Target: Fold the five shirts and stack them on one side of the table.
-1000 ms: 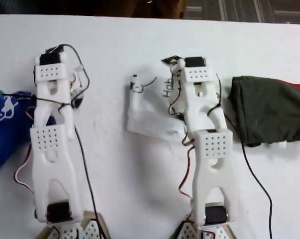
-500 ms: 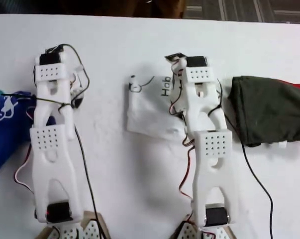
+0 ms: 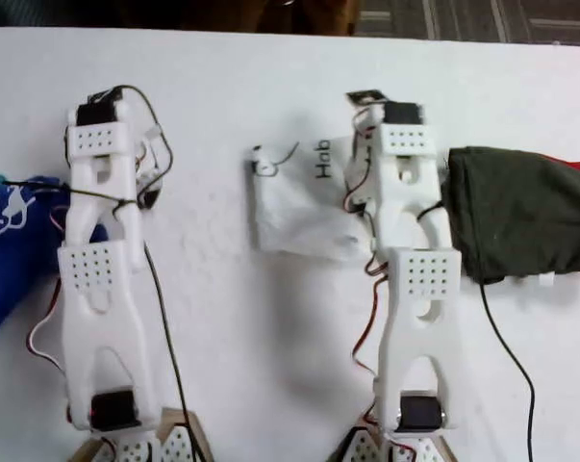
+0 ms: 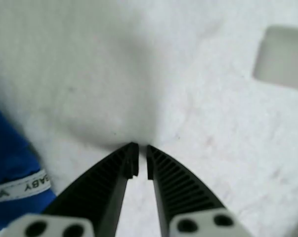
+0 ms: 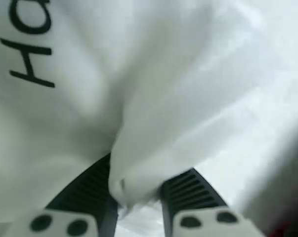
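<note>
Right gripper [image 5: 134,197] pinches a bunched fold of the white shirt [image 3: 294,207], which lies mid-table between the arms. The dark folded pile [image 3: 520,217] sits just beside that arm's outer side. Left gripper [image 4: 139,160], fingers nearly together on nothing, stands over bare table [image 3: 222,87] near the blue shirt [image 3: 11,250].
</note>
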